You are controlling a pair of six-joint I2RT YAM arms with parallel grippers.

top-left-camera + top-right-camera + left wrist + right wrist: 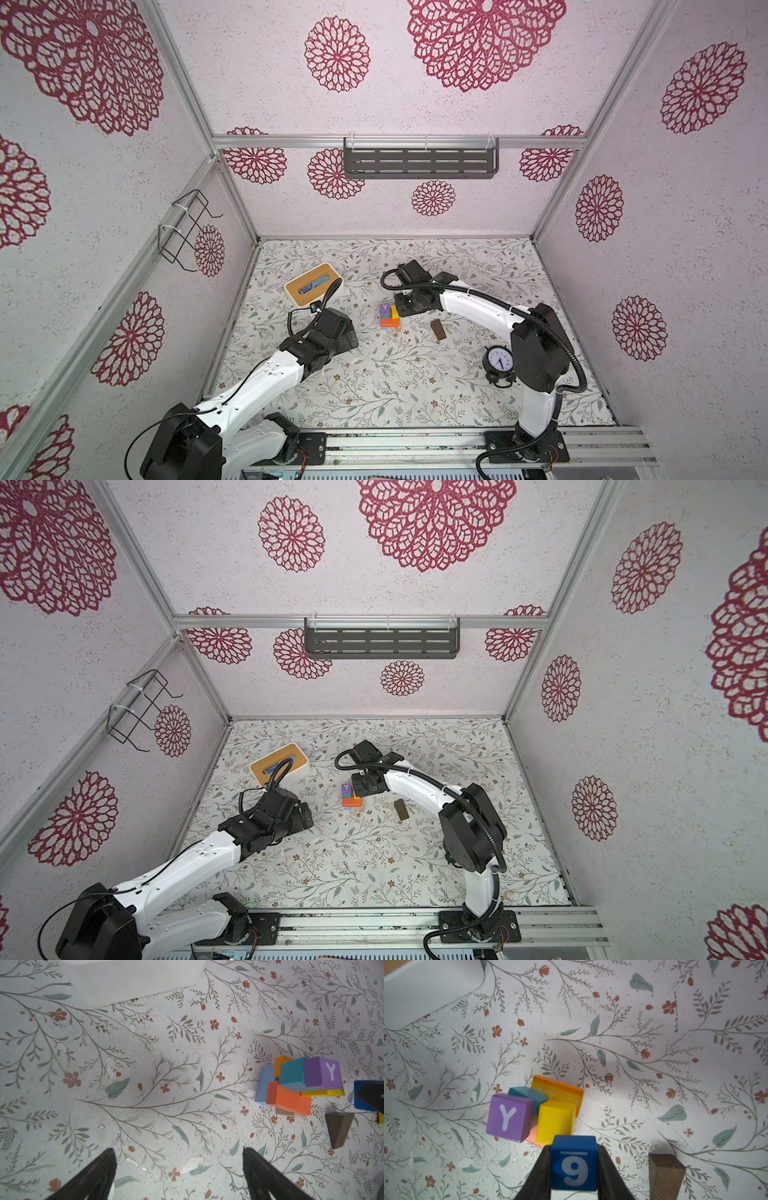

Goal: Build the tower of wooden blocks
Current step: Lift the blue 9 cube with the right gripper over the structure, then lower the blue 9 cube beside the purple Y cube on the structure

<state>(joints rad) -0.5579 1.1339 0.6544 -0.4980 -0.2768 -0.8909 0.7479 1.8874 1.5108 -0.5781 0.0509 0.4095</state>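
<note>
The tower (390, 316) (352, 798) is a low, skewed stack of wood blocks at mid-table. It has orange (288, 1099), light blue (261, 1086) and teal (291, 1076) pieces, with a yellow block (554, 1122) and a purple "Y" cube (509, 1116) on top. My right gripper (574, 1146) is shut on the blue "9" cube (574, 1163), raised just beside the yellow block. A dark brown block (438, 329) (664, 1176) lies alone on the mat to the tower's right. My left gripper (178, 1149) is wide open over bare mat, left of the tower, holding nothing.
A white box with a wooden lid (312, 284) (279, 762) stands behind the left arm. A black alarm clock (500, 360) sits by the right arm's elbow. A wire rack (187, 228) hangs on the left wall and a dark shelf (420, 160) on the back wall.
</note>
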